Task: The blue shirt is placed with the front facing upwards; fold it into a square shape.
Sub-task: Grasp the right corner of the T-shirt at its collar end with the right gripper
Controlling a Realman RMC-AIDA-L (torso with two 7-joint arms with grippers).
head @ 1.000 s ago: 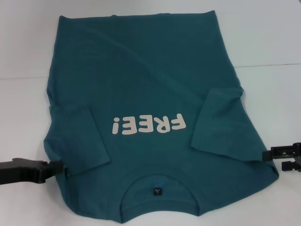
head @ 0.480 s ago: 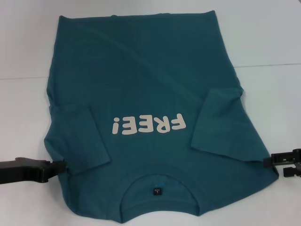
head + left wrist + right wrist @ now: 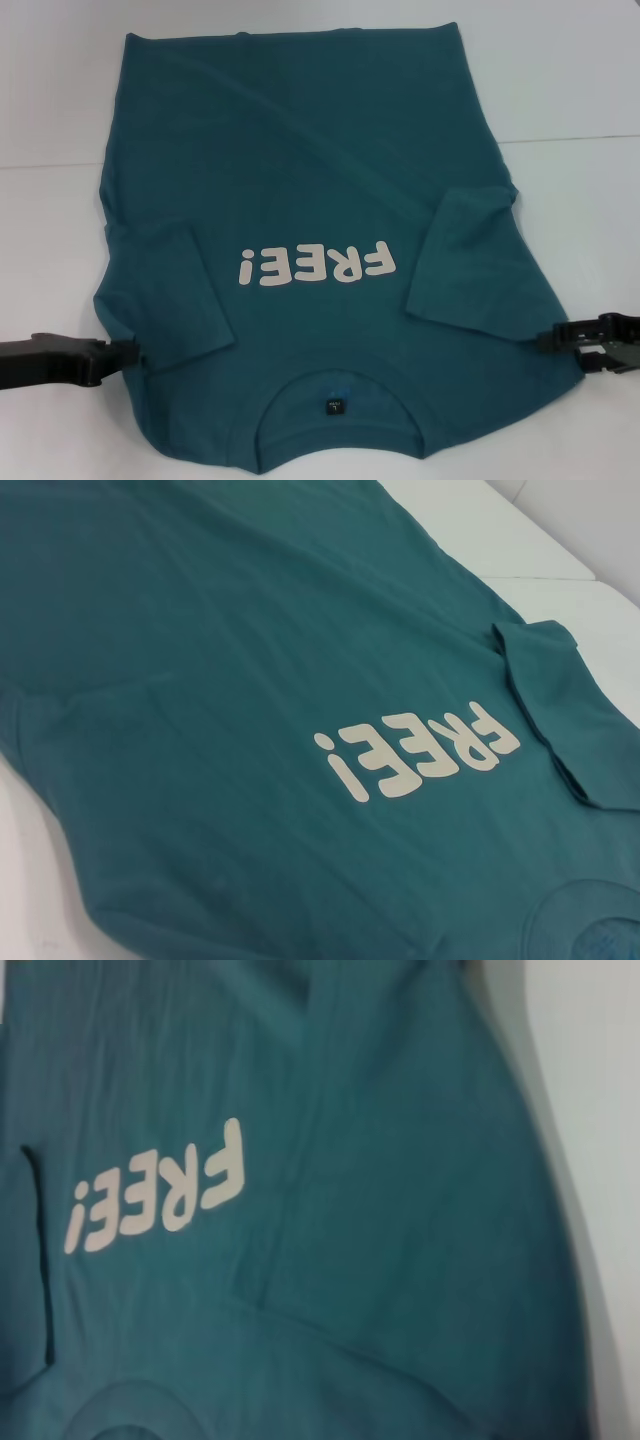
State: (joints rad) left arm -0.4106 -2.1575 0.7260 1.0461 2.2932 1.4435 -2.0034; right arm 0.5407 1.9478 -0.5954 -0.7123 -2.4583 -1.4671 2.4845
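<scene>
- White table [image 3: 580, 90], nothing fancy.
- The blue shirt [image 3: 300, 170] lies flat on it, front up, "FREE!" lettering [image 3: 315, 267] showing, both sleeves folded in, collar nearest the robot.
- Left gripper [image 3: 128, 352] is at the shirt's left shoulder edge; can't tell its grip.
- Right gripper [image 3: 560, 338] is at the right shoulder edge; can't tell either.
</scene>
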